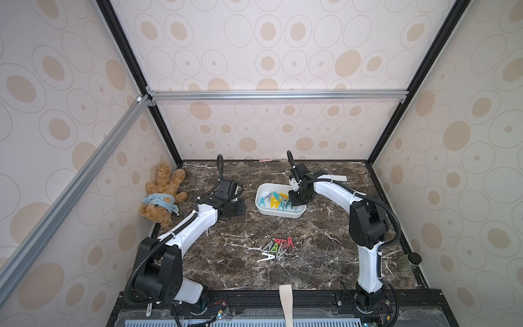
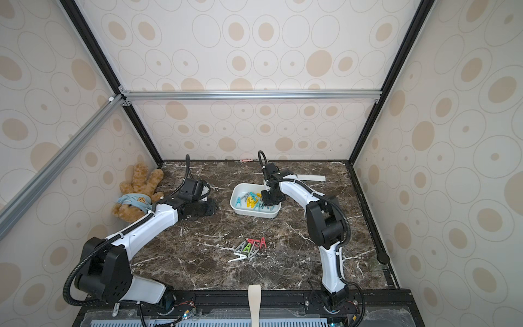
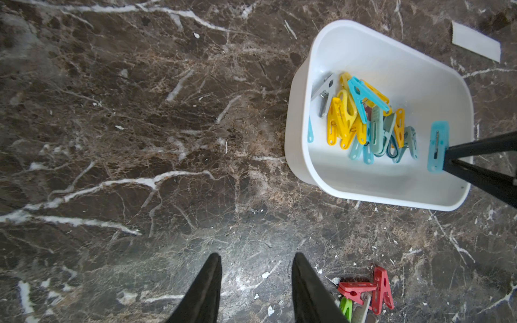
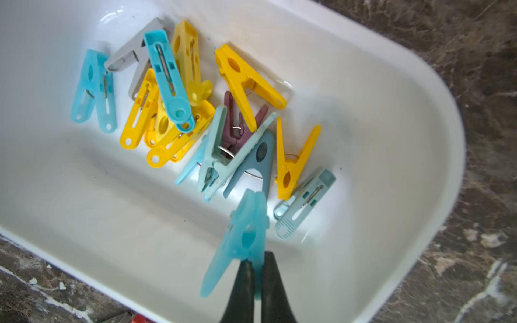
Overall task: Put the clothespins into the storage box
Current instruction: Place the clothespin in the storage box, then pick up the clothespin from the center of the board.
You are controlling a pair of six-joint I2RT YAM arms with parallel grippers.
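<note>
Teal clothespin [image 4: 243, 237]: clamped by one leg in the right gripper [image 4: 258, 260], hanging above the storage box [image 4: 391, 134].
Left gripper [image 3: 256, 258]: fingers apart, empty, red clothespins [image 3: 372, 290] well away on the table, to the front right.

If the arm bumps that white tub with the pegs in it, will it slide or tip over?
Probably slides rather than tips: the storage box is shallow, wide and flat on the glossy marble table. Likely light: thin-looking plastic holding only a small heap of clothespins, so the right tool hanging over it could shift it.
</note>
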